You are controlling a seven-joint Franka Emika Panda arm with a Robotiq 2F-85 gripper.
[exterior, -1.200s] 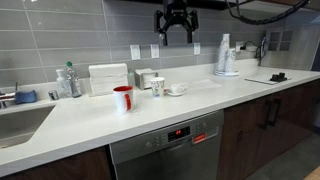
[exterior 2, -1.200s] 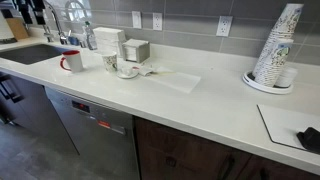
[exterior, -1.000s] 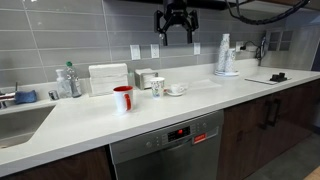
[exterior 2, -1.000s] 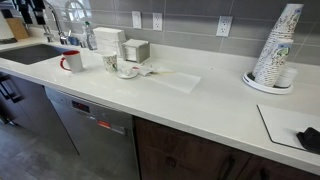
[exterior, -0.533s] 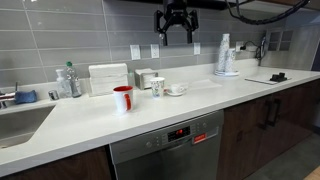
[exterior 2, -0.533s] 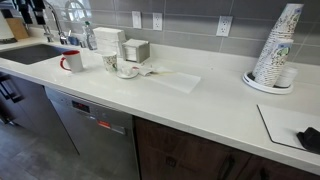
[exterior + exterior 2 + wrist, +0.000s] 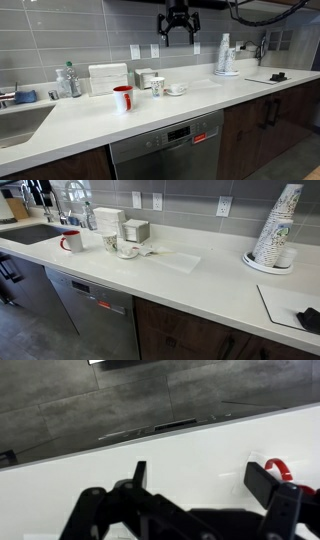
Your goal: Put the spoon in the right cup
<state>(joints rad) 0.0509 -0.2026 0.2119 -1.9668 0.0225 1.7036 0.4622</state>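
Note:
The whitish right cup [image 7: 157, 87] [image 7: 110, 242] stands on the white counter [image 7: 200, 105]. The red cup [image 7: 122, 98] [image 7: 71, 241] stands nearer the sink. A small white dish [image 7: 176, 90] [image 7: 127, 251] lies next to the whitish cup. Pale items [image 7: 150, 250] lie beside the dish, and I cannot pick out the spoon among them. My gripper [image 7: 179, 28] hangs open and empty high above the counter, over the area beside the red cup. In the wrist view my gripper [image 7: 200, 480] is open over bare counter, with the red cup's rim [image 7: 285, 466] at the right edge.
A tall stack of paper cups [image 7: 224, 55] [image 7: 275, 230] stands on a tray. The sink [image 7: 15, 122] [image 7: 35, 232], bottles [image 7: 67, 80], white boxes [image 7: 107, 78] [image 7: 108, 220] and a black object [image 7: 277, 77] [image 7: 308, 318] are also on the counter.
My gripper has shifted slightly to the right. Nothing on the counter has moved.

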